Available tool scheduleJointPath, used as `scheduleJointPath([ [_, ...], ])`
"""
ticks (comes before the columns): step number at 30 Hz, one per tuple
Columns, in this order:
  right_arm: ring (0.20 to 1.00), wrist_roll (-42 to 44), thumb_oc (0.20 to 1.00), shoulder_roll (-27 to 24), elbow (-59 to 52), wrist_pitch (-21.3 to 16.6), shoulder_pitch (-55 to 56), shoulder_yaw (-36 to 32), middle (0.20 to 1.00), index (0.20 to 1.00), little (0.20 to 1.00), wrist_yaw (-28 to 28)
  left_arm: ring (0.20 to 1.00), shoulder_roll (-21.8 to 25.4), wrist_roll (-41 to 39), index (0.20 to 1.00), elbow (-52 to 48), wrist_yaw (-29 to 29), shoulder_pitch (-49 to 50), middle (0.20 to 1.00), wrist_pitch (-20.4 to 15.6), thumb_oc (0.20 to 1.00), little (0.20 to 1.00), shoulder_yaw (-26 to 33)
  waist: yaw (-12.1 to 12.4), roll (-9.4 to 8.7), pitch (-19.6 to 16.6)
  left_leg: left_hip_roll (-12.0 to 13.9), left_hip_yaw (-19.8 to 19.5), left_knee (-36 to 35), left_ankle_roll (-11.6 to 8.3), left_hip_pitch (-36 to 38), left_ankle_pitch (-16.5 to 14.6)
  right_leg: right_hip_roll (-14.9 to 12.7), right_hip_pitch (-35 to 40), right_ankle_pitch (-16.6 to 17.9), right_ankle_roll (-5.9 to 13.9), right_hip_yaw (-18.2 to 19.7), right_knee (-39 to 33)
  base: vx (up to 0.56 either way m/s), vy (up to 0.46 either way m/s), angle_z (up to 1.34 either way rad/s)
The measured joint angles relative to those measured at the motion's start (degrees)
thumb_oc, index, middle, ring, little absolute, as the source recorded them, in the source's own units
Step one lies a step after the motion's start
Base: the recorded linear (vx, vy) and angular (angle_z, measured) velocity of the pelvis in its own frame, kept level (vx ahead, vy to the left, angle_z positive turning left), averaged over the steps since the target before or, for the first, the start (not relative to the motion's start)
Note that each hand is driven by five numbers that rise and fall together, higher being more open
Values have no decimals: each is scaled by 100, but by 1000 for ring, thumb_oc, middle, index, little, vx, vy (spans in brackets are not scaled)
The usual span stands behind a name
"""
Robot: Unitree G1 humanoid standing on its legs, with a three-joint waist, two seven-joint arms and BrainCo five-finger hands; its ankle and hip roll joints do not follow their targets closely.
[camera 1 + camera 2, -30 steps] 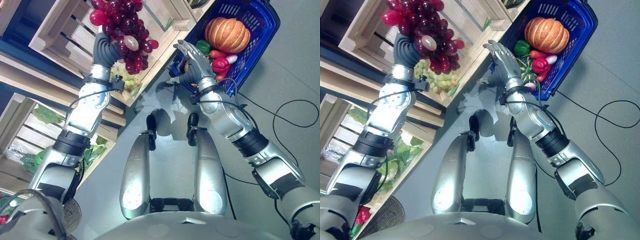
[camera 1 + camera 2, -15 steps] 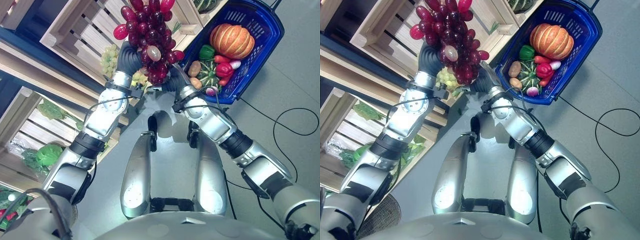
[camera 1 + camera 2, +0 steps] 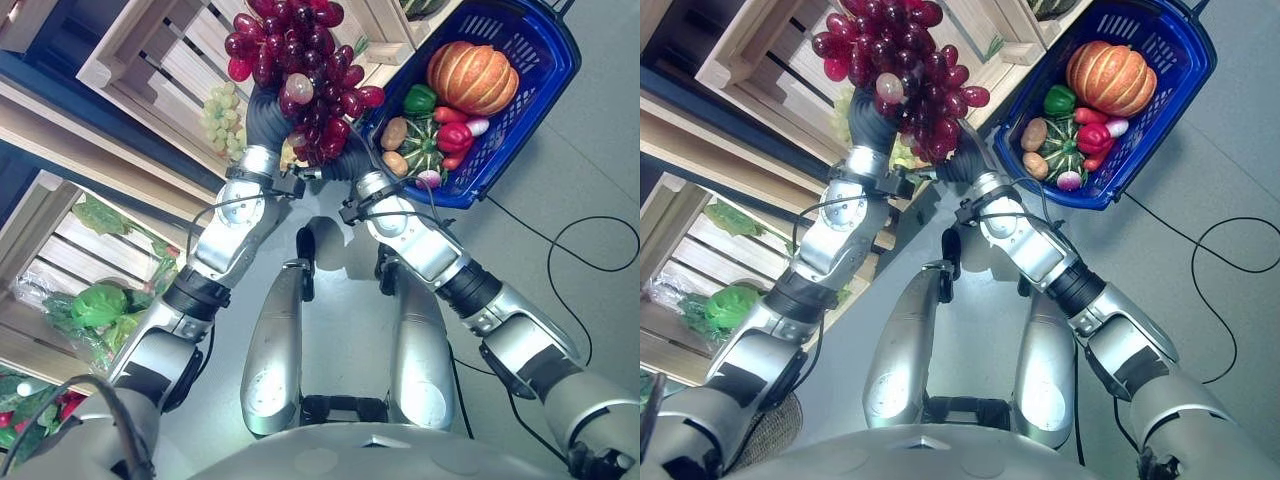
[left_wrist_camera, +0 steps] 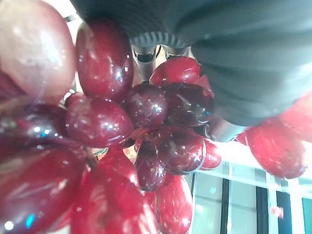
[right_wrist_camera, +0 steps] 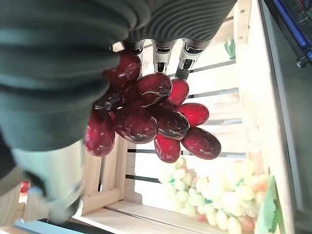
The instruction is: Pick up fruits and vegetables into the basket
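Note:
A big bunch of red grapes (image 3: 300,50) hangs raised in front of the wooden crates, with my left hand (image 3: 266,118) shut on it from below; the grapes (image 4: 146,126) press close against that hand. My right hand (image 3: 352,165) is pushed in against the bunch's lower right side, and the grapes (image 5: 146,117) lie over its palm. The blue basket (image 3: 530,125) stands on the floor to the right of the bunch. It holds an orange pumpkin (image 3: 472,77), a green pepper, a red pepper, a potato and a striped green squash.
Slatted wooden crates (image 3: 150,70) run along the left, one with green grapes (image 3: 222,115) behind the left hand. A lower crate holds leafy greens (image 3: 98,305). Grey floor lies right of the basket.
My right hand has left the basket's near edge and moved left in under the red grapes. The left hand has carried the bunch a little to the right, closer to the basket.

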Motion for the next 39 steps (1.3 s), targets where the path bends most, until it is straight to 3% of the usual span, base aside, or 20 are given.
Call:
scheduleJointPath([
  [7,200,173,200,37,1,-246,288,-196,200,200,200,-185,200,-222,-127,200,-21,64,51,200,-149,200,200,-50,34,0,0,-8,5,9,15,9,-7,-9,20,4,10,0,-13,0,0,0],
  [19,200,587,200,27,-82,-593,560,-573,200,200,200,147,200,-222,-113,200,-235,215,276,200,-249,200,200,-89,-76,-3,2,-3,10,-3,22,-16,-3,6,2,16,28,7,-70,0,0,0],
  [20,200,673,200,25,-82,-616,560,-593,200,200,200,207,275,-221,-111,275,-235,136,276,275,-242,275,275,-85,-73,-3,2,-3,10,-2,23,-16,-6,6,4,16,28,7,-63,0,0,0],
  [21,200,754,200,25,-82,-619,560,-609,200,200,200,267,1000,-211,-111,1000,-235,24,274,1000,-222,1000,1000,-83,-70,-3,2,-4,10,-2,24,-15,-7,5,5,18,29,7,-50,0,0,0],
  [24,200,1127,200,15,-80,-646,581,-675,200,200,200,481,1000,-136,299,1000,-235,-535,244,1000,146,1000,1000,-94,-67,-3,2,-7,17,2,28,-5,-9,-4,12,20,31,7,-44,0,0,0],
  [27,200,1427,200,-73,-42,-690,616,-764,200,200,200,713,1000,310,1465,1000,-252,-807,55,1000,462,1000,1000,-260,-72,-3,2,-13,45,10,30,43,-9,-11,30,19,32,38,-8,5,4,-2],
  [28,200,1581,200,-170,-44,-768,630,-809,200,200,200,845,1000,625,2319,1000,-273,-604,-83,1000,520,1000,1000,-325,-87,-3,2,-12,68,11,31,62,-9,-16,33,19,32,57,6,20,0,-6],
  [32,200,1879,200,-438,-57,-909,659,-1160,200,200,200,1145,1000,1376,4105,1000,-399,198,-303,1000,542,1000,1000,-184,-129,-1,1,-4,76,14,27,74,11,-19,31,-4,59,65,45,18,-55,-1],
  [36,200,2301,200,-890,-57,-975,929,-1930,200,200,200,1510,1000,2242,5210,1000,-478,693,-247,1000,503,1000,1000,454,-90,0,1,2,84,70,16,66,27,-75,19,-62,35,17,175,23,-72,10],
  [39,200,2686,200,-1180,-47,-958,1019,-2247,200,200,200,1701,1000,2580,6002,1000,-477,1005,-234,1000,497,1000,1000,593,-72,1,1,8,112,113,18,19,21,-98,-17,-93,42,7,217,18,-25,5],
])
